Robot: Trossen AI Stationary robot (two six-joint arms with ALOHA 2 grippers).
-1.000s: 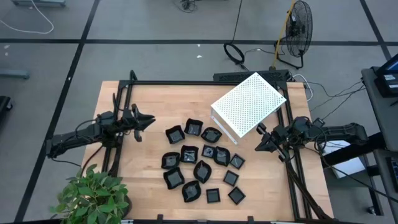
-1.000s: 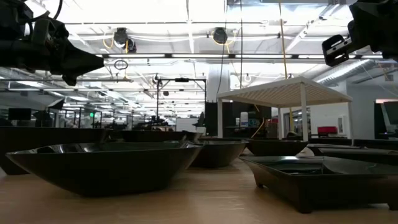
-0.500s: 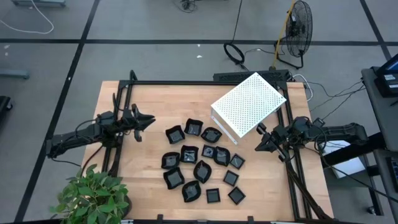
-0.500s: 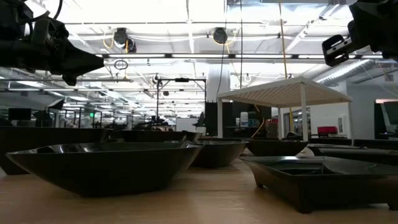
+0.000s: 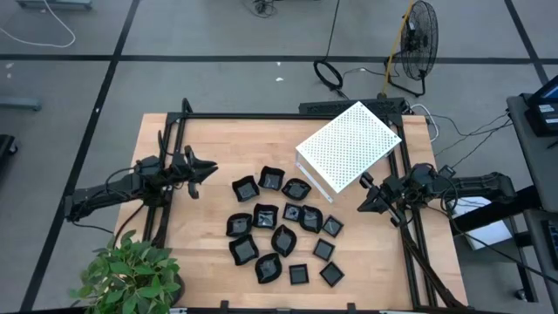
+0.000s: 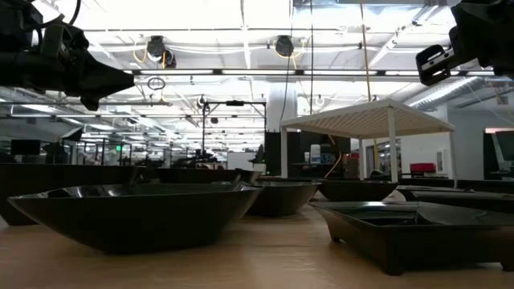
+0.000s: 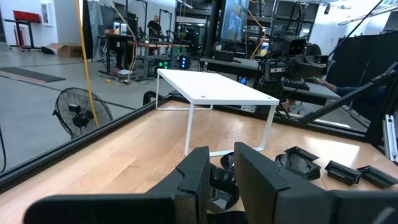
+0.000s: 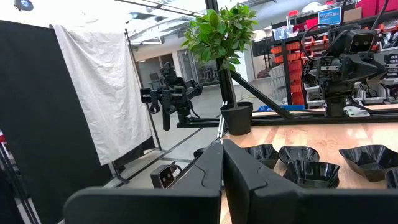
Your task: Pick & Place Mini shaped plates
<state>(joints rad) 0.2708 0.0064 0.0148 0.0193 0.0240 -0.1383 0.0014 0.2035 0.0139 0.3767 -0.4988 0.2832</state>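
Observation:
Several small glossy black mini shaped plates (image 5: 283, 228) lie loosely clustered on the wooden table, bottoms down, at its middle and near side; in the low view they show close up (image 6: 136, 213). My left gripper (image 5: 212, 167) hovers level at the table's left edge, pointing toward the plates. Its fingers (image 7: 222, 162) stand a little apart with nothing between them. My right gripper (image 5: 362, 208) hovers at the right edge beside the white box, fingers shut (image 8: 222, 149), holding nothing. Neither gripper touches a plate.
A large white perforated box (image 5: 349, 146) stands on the far right of the table, raised on thin legs (image 6: 392, 144). A potted plant (image 5: 131, 275) stands at the near left corner. Black frame rails (image 5: 170, 201) run along the table's left and right sides.

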